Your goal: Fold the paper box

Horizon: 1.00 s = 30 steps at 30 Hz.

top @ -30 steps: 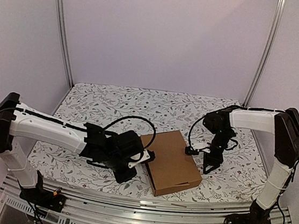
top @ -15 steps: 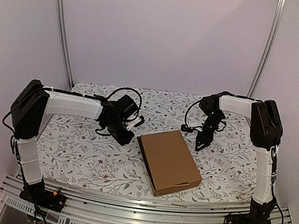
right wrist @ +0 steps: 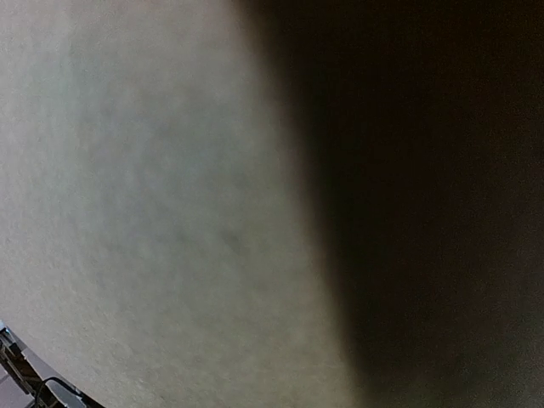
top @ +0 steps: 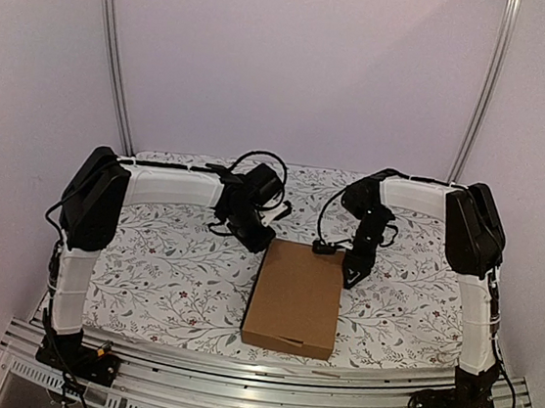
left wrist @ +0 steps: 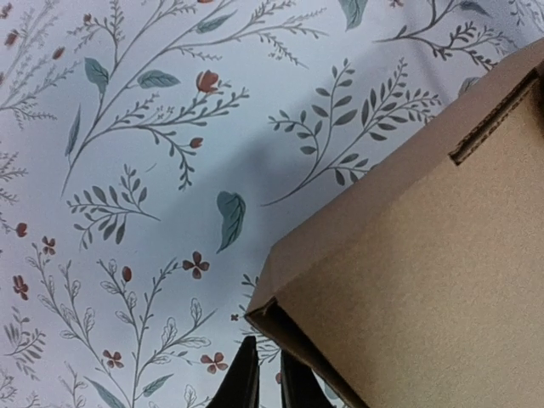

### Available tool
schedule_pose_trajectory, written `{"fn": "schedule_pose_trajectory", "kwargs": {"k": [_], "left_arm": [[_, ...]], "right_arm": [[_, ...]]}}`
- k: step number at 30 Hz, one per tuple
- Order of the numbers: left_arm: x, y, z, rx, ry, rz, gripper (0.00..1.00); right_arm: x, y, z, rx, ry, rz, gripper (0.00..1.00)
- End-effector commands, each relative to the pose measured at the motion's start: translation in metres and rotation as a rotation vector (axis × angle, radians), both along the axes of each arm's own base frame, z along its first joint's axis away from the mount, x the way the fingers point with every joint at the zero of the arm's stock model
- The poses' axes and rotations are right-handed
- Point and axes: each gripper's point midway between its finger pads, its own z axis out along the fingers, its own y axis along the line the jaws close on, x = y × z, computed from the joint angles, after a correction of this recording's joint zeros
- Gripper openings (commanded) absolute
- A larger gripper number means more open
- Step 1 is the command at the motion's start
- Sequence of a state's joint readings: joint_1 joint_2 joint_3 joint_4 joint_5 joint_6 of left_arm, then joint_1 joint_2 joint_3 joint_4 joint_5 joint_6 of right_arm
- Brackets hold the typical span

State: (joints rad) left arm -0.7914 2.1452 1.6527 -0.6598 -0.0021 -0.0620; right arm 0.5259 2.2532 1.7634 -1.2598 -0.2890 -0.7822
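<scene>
Floral cloth (top: 166, 271) on table, leaf and red-flower print. Left post (top: 114, 48) and right post (top: 483, 90), metal, at back corners. Plain pale wall (top: 299, 59) behind. Metal rail (top: 261, 390) along near edge.

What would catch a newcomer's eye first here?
The closed brown box lies near the front of a flowered table. The left arm and right arm, white and black, bend in from the sides, with the left hand and right hand by its far corners.
</scene>
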Motion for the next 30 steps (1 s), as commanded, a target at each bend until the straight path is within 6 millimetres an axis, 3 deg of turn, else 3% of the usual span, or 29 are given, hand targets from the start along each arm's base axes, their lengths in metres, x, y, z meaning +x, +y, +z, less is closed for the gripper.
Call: {"fn": "schedule_pose_trajectory", "kwargs": {"k": [1, 5, 9, 12, 15, 20, 25, 30], "left_arm": [[-0.027, -0.042, -0.003, -0.088, 0.034, -0.083, 0.12], [-0.029, -0.035, 0.006, -0.094, 0.006, -0.078, 0.12], [-0.024, -0.012, 0.016, -0.035, -0.029, -0.055, 0.12], [-0.010, 0.011, 0.019, -0.016, -0.050, -0.008, 0.12], [0.004, 0.013, 0.015, -0.022, -0.047, 0.001, 0.13], [0.009, -0.020, 0.010, -0.091, 0.009, -0.050, 0.11], [-0.017, -0.065, 0.018, -0.140, 0.027, -0.139, 0.10], [-0.031, -0.077, 0.014, -0.152, 0.055, -0.153, 0.09]], "right_arm": [[0.008, 0.028, 0.006, 0.094, -0.060, -0.035, 0.42], [0.010, 0.017, 0.007, 0.089, -0.047, -0.094, 0.42], [0.010, 0.001, 0.015, 0.066, -0.074, -0.137, 0.43], [0.006, -0.007, 0.024, 0.062, -0.104, -0.137, 0.44], [0.008, -0.008, 0.026, 0.063, -0.125, -0.140, 0.44], [0.012, -0.001, 0.013, 0.054, -0.103, -0.150, 0.44], [0.005, 0.022, 0.012, 0.086, -0.072, -0.138, 0.44], [0.007, 0.031, 0.017, 0.107, -0.075, -0.153, 0.43]]}}
